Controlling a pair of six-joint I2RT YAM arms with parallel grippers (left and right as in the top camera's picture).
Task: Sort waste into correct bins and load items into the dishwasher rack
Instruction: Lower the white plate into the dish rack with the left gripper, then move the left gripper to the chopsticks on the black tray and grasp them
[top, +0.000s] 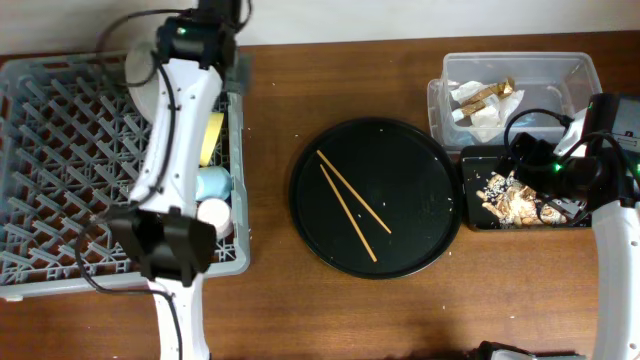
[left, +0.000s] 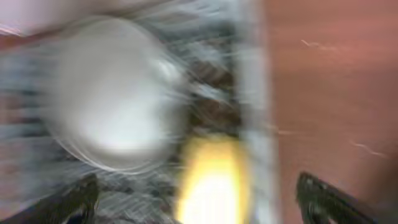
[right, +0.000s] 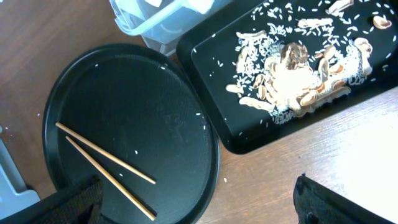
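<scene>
Ahead of the left gripper (left: 198, 198), jaws spread, stand a plate (left: 112, 93) and bowl (left: 211, 177); ahead of the right gripper (right: 199, 199), jaws spread and empty, lie chopsticks (right: 107, 163).

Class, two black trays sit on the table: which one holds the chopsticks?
The large round tray at the centre holds the chopsticks; the shallow rectangular tray holds food scraps.
</scene>
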